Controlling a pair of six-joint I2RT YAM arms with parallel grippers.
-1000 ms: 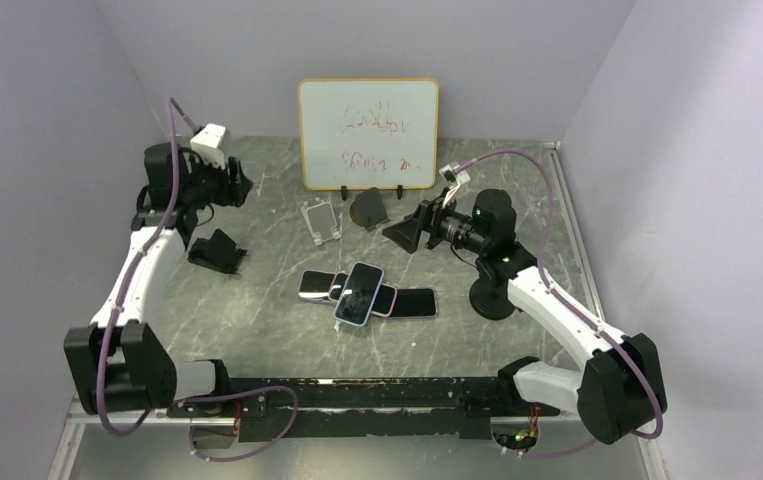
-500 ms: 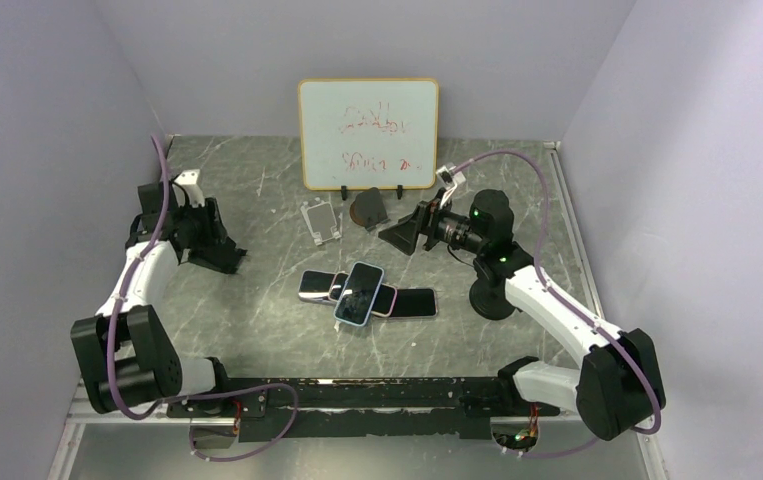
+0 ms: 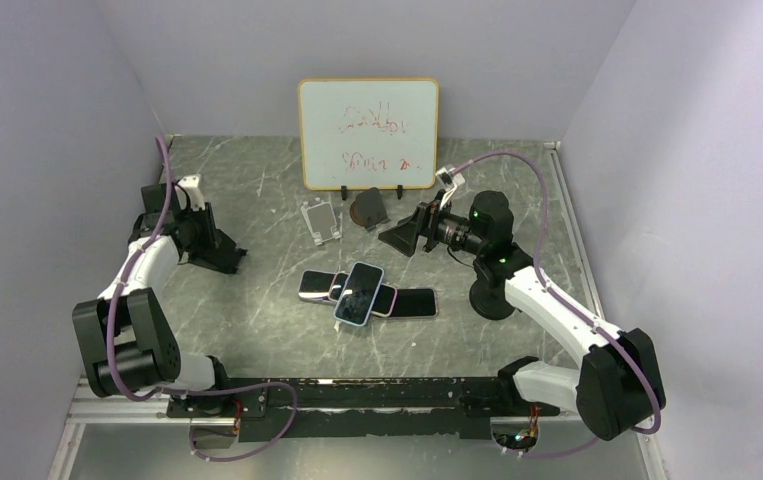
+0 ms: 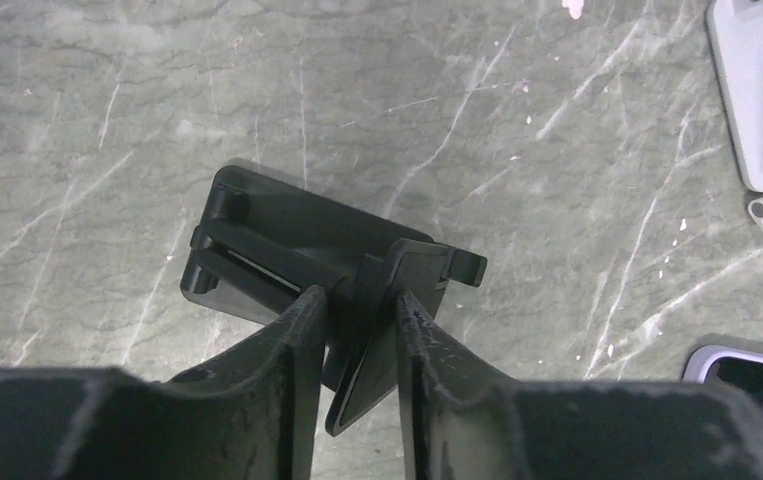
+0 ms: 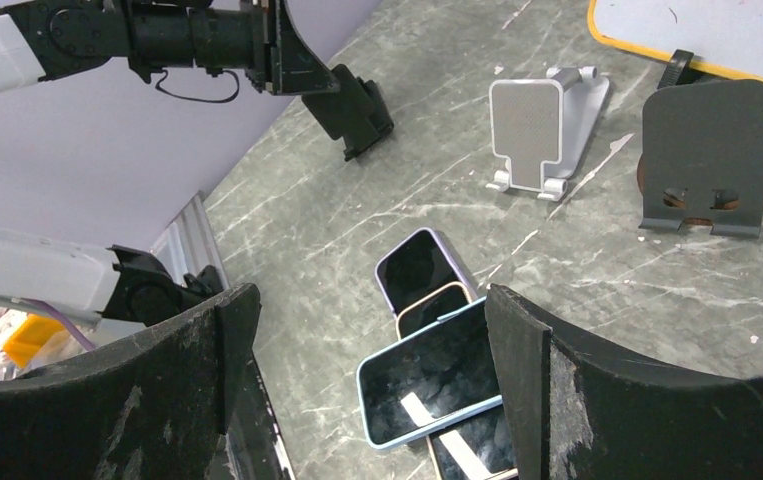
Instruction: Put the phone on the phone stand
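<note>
While left jaws pinch stand (image 4: 292, 232), phones (image 3: 359, 293) lie stacked.

Red scrawl on whiteboard (image 3: 368, 133), nothing legible

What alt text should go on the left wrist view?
The left gripper has its two dark fingers pinched on a raised part of a black phone stand, which sits on a grey marbled table. The edge of a silver stand shows at the top right, and the corner of a phone at the bottom right.
</note>
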